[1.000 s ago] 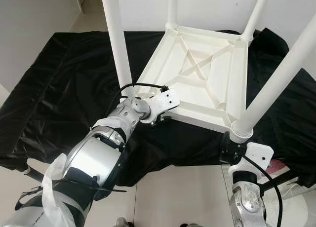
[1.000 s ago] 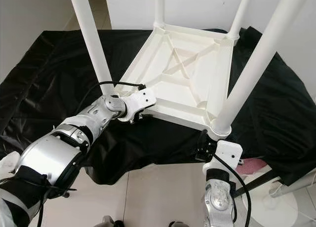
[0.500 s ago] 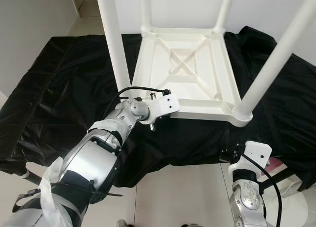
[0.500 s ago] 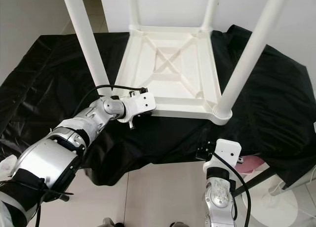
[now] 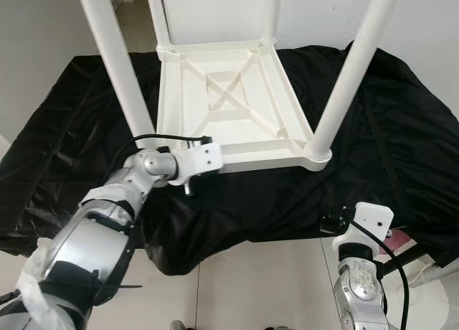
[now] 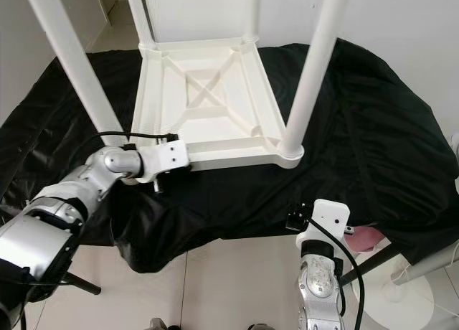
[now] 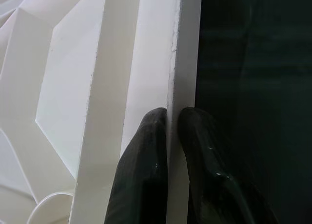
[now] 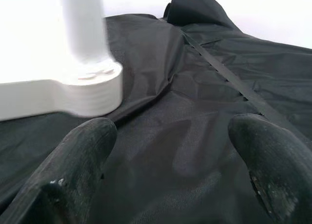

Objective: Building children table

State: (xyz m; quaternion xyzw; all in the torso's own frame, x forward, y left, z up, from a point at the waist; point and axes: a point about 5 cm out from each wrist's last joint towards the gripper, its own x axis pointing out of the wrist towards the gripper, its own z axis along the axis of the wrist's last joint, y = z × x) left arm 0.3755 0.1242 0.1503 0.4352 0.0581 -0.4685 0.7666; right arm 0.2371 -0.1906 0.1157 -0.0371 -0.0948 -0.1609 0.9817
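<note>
Four legs already stand on the white children's table [image 5: 229, 111], which lies upside down on the black cloth [image 5: 387, 143], so assembly looks near done and the step in hand seems to be repositioning it. The left gripper [image 7: 168, 131] is clenched on its near-left rim. The right gripper [image 8: 170, 170], near right, is released; next it likely needs the near-right corner. Beyond are pale floor tiles [image 5: 251, 287] and a white wall [image 5: 315, 14].

White table [image 5: 229, 115], upside down
</note>
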